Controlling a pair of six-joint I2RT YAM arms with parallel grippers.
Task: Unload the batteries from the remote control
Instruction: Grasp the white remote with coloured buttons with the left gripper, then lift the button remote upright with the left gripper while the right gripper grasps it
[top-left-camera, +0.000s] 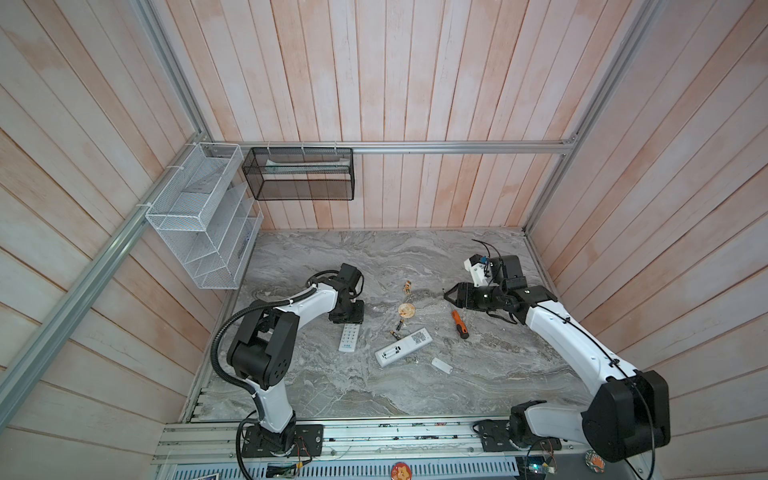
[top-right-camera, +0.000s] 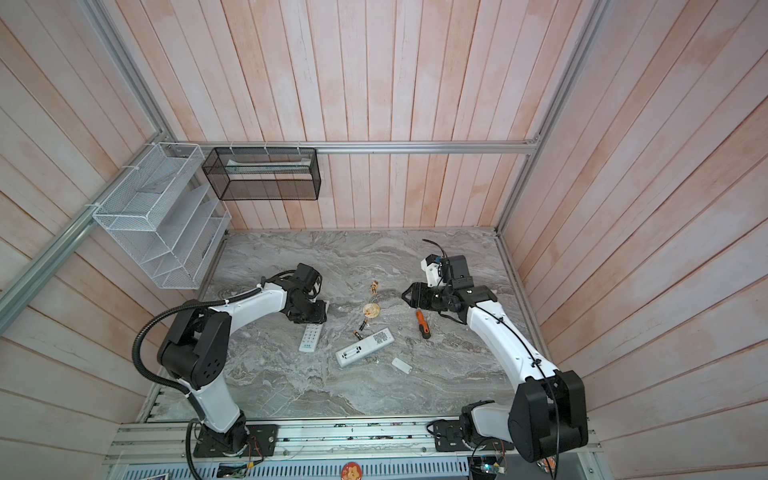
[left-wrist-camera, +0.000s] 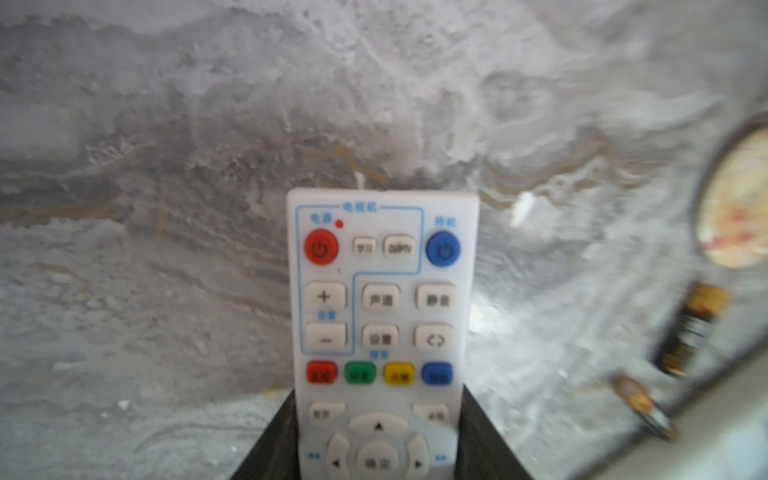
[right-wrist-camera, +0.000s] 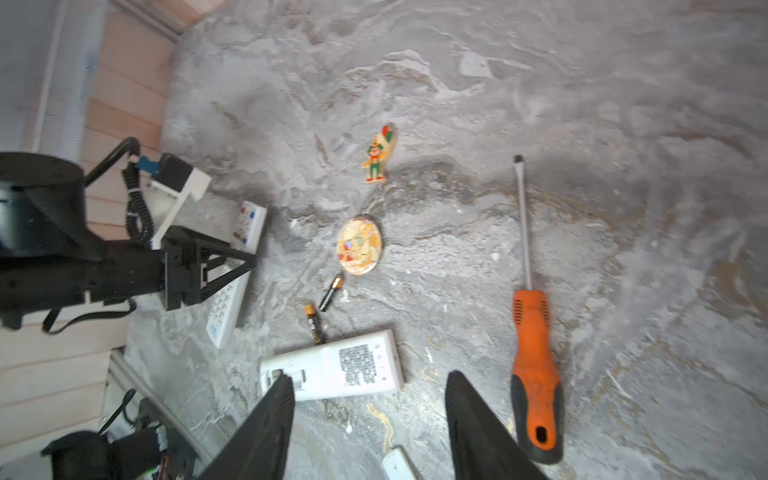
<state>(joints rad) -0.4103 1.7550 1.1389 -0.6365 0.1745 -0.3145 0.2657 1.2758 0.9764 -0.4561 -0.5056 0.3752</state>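
Clamping both long edges of the small white button-faced remote control (left-wrist-camera: 382, 291), your left gripper (left-wrist-camera: 377, 392) holds it keypad up. The remote's long axis runs straight out ahead of the fingers, so any cells inside sit on the hidden underside. Your right gripper (right-wrist-camera: 370, 376) hangs spread and empty over the grey marbled tabletop (right-wrist-camera: 582, 104), with the orange-handled screwdriver (right-wrist-camera: 534, 374) lying just beside it. A slim black battery with a gold-orange end (right-wrist-camera: 331, 293) and its twin (right-wrist-camera: 314, 323) lie loose on the tabletop. They sit between the round cartoon badge (right-wrist-camera: 359, 245) and the larger white remote (right-wrist-camera: 332, 370), which is face down. Turning the small remote over looks like the next call. The left arm is nearer, and the right is free to work the back.
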